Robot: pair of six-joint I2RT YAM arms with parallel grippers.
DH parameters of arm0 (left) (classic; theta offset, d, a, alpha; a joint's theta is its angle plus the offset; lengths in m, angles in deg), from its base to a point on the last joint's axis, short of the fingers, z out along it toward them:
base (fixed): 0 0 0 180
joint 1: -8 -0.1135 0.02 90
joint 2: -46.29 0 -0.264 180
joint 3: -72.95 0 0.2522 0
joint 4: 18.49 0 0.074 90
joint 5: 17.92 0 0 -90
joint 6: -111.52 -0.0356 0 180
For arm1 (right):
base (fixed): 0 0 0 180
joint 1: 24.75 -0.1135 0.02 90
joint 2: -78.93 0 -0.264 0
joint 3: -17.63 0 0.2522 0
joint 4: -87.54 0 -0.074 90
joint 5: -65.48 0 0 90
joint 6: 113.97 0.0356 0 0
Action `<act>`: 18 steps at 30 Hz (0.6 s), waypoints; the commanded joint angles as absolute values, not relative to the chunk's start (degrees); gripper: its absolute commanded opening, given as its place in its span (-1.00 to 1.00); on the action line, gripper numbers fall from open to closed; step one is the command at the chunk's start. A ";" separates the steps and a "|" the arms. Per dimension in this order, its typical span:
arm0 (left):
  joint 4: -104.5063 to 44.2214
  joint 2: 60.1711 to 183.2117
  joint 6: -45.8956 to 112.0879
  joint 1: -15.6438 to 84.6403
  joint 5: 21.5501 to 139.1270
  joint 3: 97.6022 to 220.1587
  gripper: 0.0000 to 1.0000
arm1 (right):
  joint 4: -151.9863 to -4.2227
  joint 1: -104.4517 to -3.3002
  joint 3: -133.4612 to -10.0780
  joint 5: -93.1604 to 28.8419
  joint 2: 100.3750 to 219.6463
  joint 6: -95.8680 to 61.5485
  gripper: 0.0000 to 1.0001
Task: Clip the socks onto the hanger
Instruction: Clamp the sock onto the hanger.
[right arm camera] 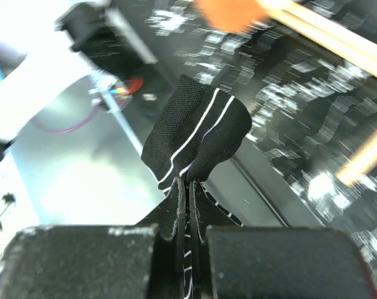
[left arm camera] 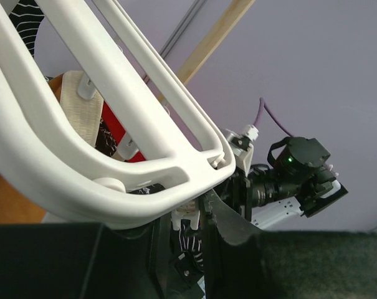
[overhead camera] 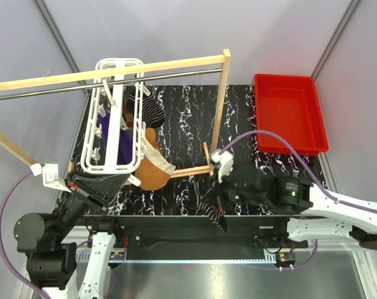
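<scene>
At the far left, my left gripper (overhead camera: 108, 182) sits right at the near end of the hanger (left arm camera: 32, 149). Through its wrist camera the white rim fills the view and crosses just above the two dark fingers, with a gap between them. I cannot tell whether they pinch the rim or merely stand apart under it. A small white clip (left arm camera: 188, 215) dangles in that gap.

The hanger hangs from the metal rod (overhead camera: 176, 76) of the wooden frame (overhead camera: 220, 93), tilted down toward the left arm over the black marbled table (overhead camera: 188, 118). Three socks are on it:
- a purple sock (overhead camera: 118, 142) inside the lattice
- a black striped sock (overhead camera: 152, 107) on its right side near the rod
- an orange-brown sock (overhead camera: 154, 171) with cream trim, hanging off the near right corner

Moving right, past the frame's low cross-piece, the right gripper (right arm camera: 187, 193) hovers over the table's near edge. Its fingers are pressed together on a second striped sock (right arm camera: 194, 134) — black with thin white lines. The fabric bunches up beyond the fingertips, and a tail of it trails back between the pads. This sock is well apart from the hanger, off to the right of the orange-brown sock.

Farthest right, a red bin (overhead camera: 288, 115) rests at the table's back right corner — well away from both grippers.
</scene>
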State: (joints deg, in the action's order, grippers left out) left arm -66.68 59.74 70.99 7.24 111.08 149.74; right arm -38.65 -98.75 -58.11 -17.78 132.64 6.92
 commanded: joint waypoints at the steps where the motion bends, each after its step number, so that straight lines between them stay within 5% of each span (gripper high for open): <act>1: -65.21 60.00 70.38 7.21 109.61 151.31 -1.00 | -52.81 -104.01 -57.66 -17.83 134.39 2.68 -1.00; 18: -64.33 60.00 70.65 7.21 110.40 151.31 -1.00 | -72.19 -104.47 -65.66 -27.59 143.88 -4.11 -1.00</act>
